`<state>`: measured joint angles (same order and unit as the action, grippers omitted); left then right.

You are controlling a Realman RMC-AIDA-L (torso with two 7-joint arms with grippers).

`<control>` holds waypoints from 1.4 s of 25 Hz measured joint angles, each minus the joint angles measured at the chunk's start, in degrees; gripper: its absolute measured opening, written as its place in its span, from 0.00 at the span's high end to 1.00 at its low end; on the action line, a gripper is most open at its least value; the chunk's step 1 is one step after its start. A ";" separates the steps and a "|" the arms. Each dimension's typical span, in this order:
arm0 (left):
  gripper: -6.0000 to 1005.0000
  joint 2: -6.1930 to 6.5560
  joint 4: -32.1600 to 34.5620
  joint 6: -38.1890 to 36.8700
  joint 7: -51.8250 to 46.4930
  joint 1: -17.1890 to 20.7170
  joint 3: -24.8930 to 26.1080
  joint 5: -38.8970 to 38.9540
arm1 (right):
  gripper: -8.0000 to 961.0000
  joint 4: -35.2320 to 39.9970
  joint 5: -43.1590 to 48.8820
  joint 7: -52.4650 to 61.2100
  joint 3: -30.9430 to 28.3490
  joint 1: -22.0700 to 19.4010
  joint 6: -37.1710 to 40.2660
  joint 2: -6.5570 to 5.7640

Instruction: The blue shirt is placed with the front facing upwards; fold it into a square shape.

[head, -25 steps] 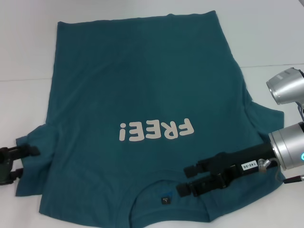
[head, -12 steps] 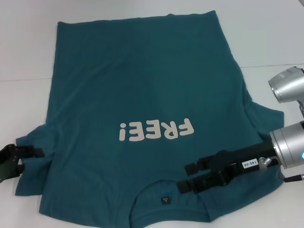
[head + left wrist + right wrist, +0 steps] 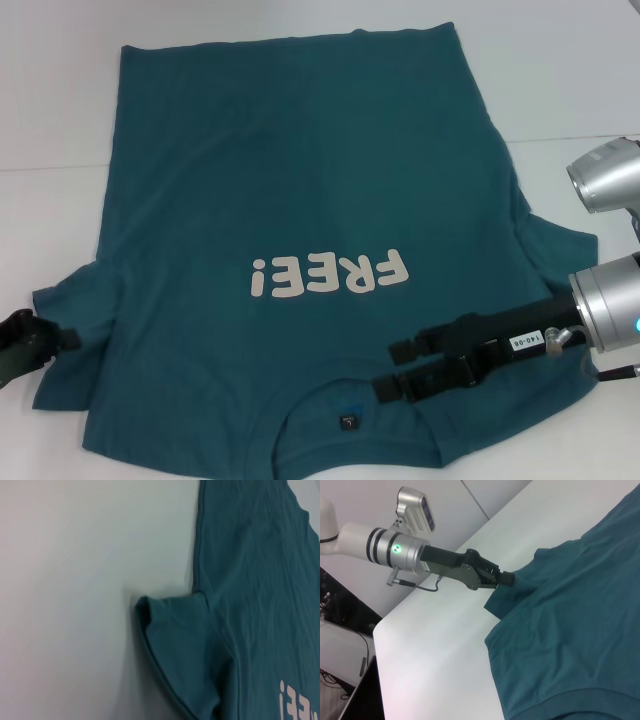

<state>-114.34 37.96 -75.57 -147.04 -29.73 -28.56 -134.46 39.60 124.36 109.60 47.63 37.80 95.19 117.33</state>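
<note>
Shirt (image 3: 300, 200) lies flat, print up. My left gripper (image 3: 504, 578) pinches its sleeve (image 3: 520, 587). My right gripper (image 3: 392, 368) hovers open near the collar (image 3: 350, 400).

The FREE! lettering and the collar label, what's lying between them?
Only plain shirt fabric and the collar's edge lie between the lettering and the label, in the head view; the right gripper sits beside that stretch.

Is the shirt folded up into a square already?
No: the blue shirt lies spread flat on the table, front up, with both sleeves out and the white lettering showing.
</note>
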 joint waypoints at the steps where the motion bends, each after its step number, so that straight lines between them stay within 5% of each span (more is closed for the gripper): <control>1: 0.72 0.00 0.01 -0.11 0.08 -0.03 0.00 -0.09 | 0.05 -0.02 0.00 0.00 -0.04 -0.01 0.00 0.00; 11: 0.99 1.50 2.61 -2.63 0.97 -1.44 0.21 -4.77 | 0.05 -0.05 0.00 0.00 -0.18 -0.07 0.00 0.00; 27: 1.00 4.25 9.70 -3.44 -4.00 -4.92 0.36 -12.25 | 0.05 -0.02 0.00 0.00 -0.95 0.07 -0.01 -0.01; 35: 0.99 4.43 13.76 -10.07 -6.50 -7.52 -0.46 -14.09 | 0.05 0.01 0.00 0.00 -1.58 0.34 -0.01 -0.08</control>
<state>-109.91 51.72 -85.63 -153.54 -37.25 -29.02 -148.55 39.61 124.37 109.60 46.05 38.14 95.18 117.25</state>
